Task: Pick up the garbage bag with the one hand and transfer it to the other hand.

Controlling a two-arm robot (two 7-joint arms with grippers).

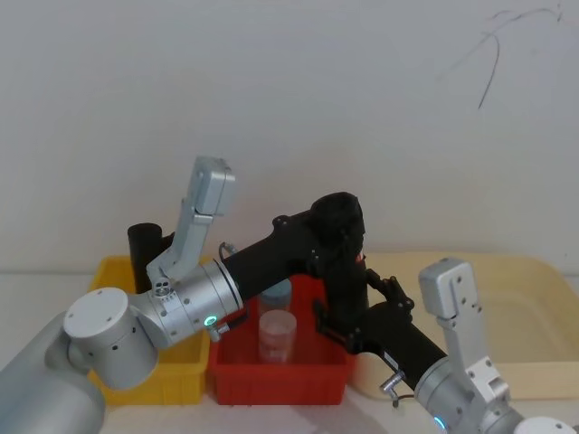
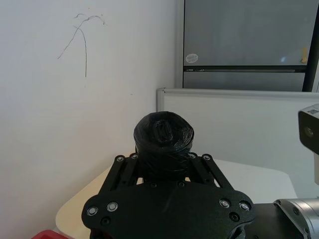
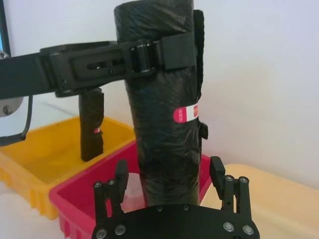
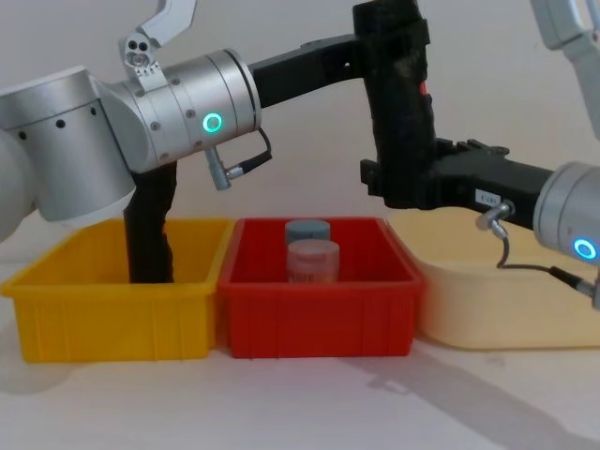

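Observation:
The garbage bag (image 1: 342, 244) (image 4: 398, 103), a tall black crinkly roll with a red-orange mark (image 3: 187, 113), hangs upright above the red bin. My left gripper (image 1: 335, 221) (image 4: 375, 42), on the teal-ringed arm, is shut on the roll near its top; the left wrist view shows the roll's end (image 2: 163, 137) between its fingers (image 2: 122, 169). My right gripper (image 1: 344, 321) (image 4: 398, 183), on the blue-ringed arm, is at the roll's lower end. Its fingers (image 3: 121, 174) stand open on either side of the roll with small gaps.
A second black roll (image 1: 145, 249) (image 4: 150, 225) stands in the yellow bin (image 4: 112, 309) at the left. The red bin (image 4: 319, 309) in the middle holds two jars (image 4: 311, 258). A cream tray (image 4: 506, 300) lies at the right. A white wall is close behind.

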